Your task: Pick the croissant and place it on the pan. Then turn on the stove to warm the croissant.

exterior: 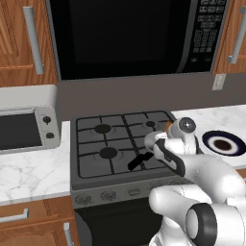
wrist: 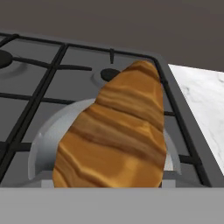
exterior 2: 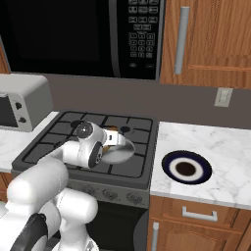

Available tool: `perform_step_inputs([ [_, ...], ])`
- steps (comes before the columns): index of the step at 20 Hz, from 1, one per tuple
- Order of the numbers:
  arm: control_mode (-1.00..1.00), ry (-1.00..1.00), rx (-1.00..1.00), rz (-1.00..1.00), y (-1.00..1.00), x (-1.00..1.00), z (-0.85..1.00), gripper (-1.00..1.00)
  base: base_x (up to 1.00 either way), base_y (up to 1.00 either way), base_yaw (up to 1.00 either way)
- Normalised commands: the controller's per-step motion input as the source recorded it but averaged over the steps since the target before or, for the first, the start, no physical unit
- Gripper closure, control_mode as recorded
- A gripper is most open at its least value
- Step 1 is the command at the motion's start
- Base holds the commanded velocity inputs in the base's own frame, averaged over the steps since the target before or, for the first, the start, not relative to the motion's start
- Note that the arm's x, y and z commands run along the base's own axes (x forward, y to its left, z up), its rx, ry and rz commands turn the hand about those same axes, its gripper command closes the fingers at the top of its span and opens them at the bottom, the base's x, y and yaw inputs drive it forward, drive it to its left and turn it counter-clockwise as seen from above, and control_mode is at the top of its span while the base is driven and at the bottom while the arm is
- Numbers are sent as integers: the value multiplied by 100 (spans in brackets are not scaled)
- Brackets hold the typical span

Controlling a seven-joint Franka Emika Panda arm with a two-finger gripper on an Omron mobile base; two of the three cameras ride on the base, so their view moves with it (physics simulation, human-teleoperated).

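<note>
Croissant [wrist: 116, 135]: a golden-brown, ridged pastry that looms large in the hand view, directly above the pan; a sliver of it shows at the hand in the right base view [exterior 2: 112, 130]. Whether it already rests on the pan floor or hangs just above it cannot be told.

Pan [exterior 2: 119, 151]: a small silver-grey frying pan on the front right burner of the stove [exterior: 96, 144], its black handle [exterior: 140, 160] pointing toward the front edge.

Handling: judged light, soft and flaky, so it will crush or shed under a hard squeeze. The thick middle of its body looks the safest place to hold it, across the narrow width, with gentle pressure. The shiny pan floor may let it slide once released.

Gripper [exterior 2: 115, 138]: the jaws are hidden behind the pastry and the wrist, so their spread cannot be told; the pastry's position hard against the camera suggests that they hold it.

Arm pose: the arm reaches forward and low over the stove's right side, the wrist bent down so the hand points at the pan.

Surroundings: a dark blue plate [exterior 2: 186, 167] lies on the marble tabletop [exterior 2: 225, 166] right of the stove; a toaster oven [exterior: 26, 126] stands to its left, a microwave [exterior: 129, 33] hangs above.

Knobs [exterior: 108, 195]: a row along the stove's front, untouched by the hand.
</note>
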Motion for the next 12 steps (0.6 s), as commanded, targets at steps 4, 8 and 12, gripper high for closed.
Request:
perform_step_inputs([
  [4, -100, 1, 0, 0, 0, 12, -19, 100, 0, 0, 0],
  [8, -100, 0, 0, 0, -2, 8, -13, 100, 0, 0, 0],
  [12, -100, 0, 0, 0, -2, 3, -6, 100, 0, 0, 0],
])
